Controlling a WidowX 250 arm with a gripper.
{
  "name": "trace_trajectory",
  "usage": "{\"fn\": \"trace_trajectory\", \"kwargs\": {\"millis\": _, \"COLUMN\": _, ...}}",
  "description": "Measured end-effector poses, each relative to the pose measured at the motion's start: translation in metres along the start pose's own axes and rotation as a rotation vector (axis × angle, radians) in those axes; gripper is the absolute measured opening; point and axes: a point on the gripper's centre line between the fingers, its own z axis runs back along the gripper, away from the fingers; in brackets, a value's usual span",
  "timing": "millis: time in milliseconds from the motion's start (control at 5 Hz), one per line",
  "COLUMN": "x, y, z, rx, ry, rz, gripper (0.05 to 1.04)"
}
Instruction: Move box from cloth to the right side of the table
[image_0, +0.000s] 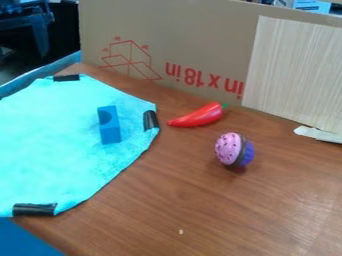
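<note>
The blue box rests on the cloth, near the strip of black tape at its right edge. It seems to me light and quite stiff, probably not fragile, but its smooth sides may slip a little. It is better to take it across the narrow width, around the middle. Whether the gripper is apart or together, I cannot tell.

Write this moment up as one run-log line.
blue box: on cyan cloth | transfer: not done | table beside cloth: red toy pepper, pink-and-purple toy
</note>
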Motion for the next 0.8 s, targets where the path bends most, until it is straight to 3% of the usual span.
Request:
{"fn": "trace_trajectory", "kwargs": {"millis": 200, "x": 0.001, "y": 0.000, "z": -0.011, "rx": 0.001, "ry": 0.037, "rz": -0.001, "gripper": 1.000}}
{"fn": "trace_trajectory", "kwargs": {"millis": 400, "x": 0.004, "y": 0.018, "z": -0.015, "rx": -0.040, "ry": 0.086, "rz": -0.088, "gripper": 1.000}}
{"fn": "trace_trajectory", "kwargs": {"millis": 600, "x": -0.002, "y": 0.008, "z": -0.044, "rx": -0.111, "ry": 0.091, "rz": -0.198, "gripper": 1.000}}
{"fn": "trace_trajectory", "kwargs": {"millis": 800, "x": -0.013, "y": -0.016, "z": -0.076, "rx": -0.165, "ry": 0.016, "rz": -0.287, "gripper": 1.000}}
